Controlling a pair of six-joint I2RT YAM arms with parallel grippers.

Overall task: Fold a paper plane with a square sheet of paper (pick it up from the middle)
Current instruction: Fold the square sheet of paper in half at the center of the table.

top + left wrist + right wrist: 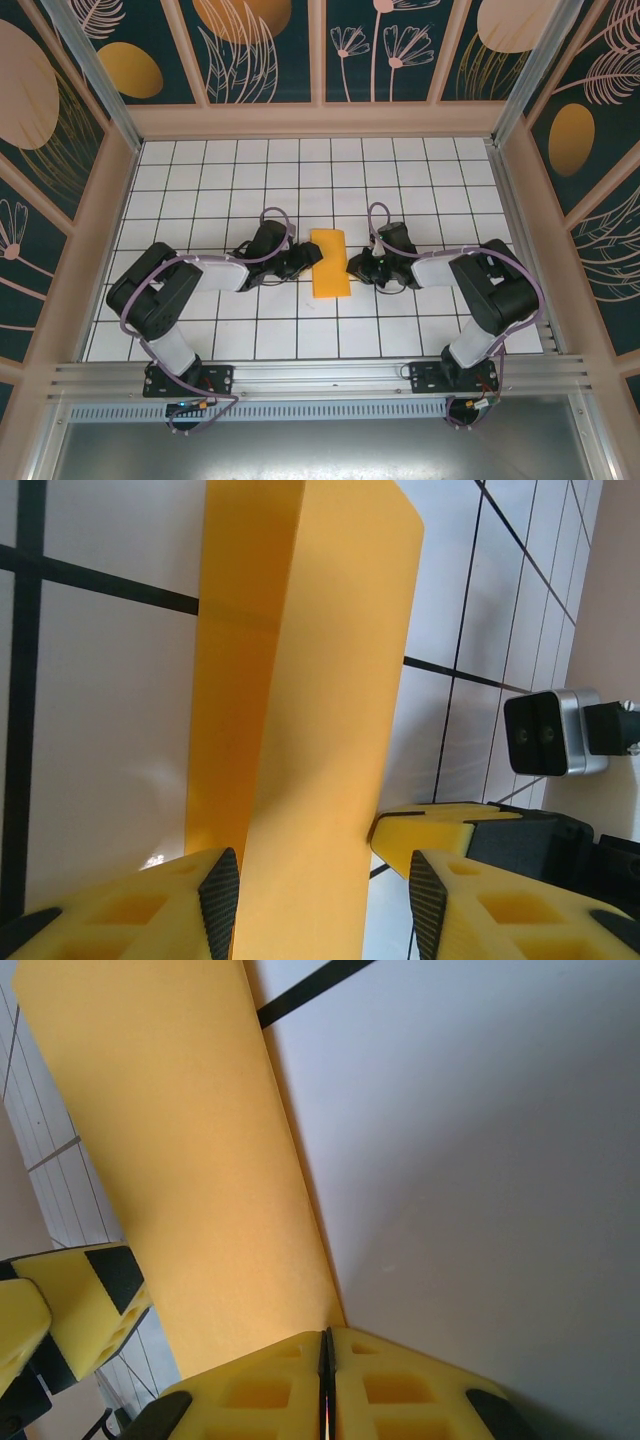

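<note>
The square sheet of paper, orange-yellow, lies folded into a narrow strip at the table's middle; it is a plain rectangle, not a pointed paper plane. My left gripper is at its left edge. In the left wrist view its jaws stand open, with a raised flap of the paper between them and a gap to the right pad. My right gripper is at the strip's right edge. Its jaws are shut, and the paper's edge runs into their seam.
White grid tiles cover the table, with beige-framed, dark floral walls on three sides. The right gripper's yellow fingers touch the paper's edge close to my left fingers. An aluminium rail runs along the near edge.
</note>
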